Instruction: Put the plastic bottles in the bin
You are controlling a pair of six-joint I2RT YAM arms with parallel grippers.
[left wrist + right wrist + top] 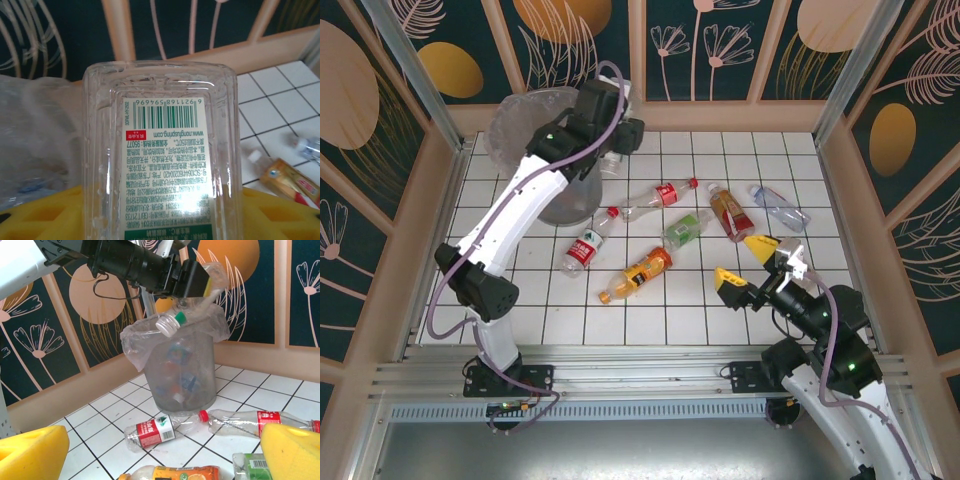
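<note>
Overhead, my left pincer (608, 150) reaches into the upper left of the frame, beside the rim of the bin (570, 205). Six loose bottles (660, 197) lie on the white tiles (650, 320) across the centre. My right pincer (745, 263) sits at lower right, spread wide around nothing. Through my left wrist, a clear bottle (165, 165) with a white barcode label fills the middle, clamped between my yellow pads (40, 215), with the bin's crinkled bag (35, 150) at the left edge. Through my right wrist, the bin stands centre frame with bottles visible inside. The clear bottle tilts cap-down at its rim, held by my left pincer at the top, and my right fingers gape at both lower corners.
</note>
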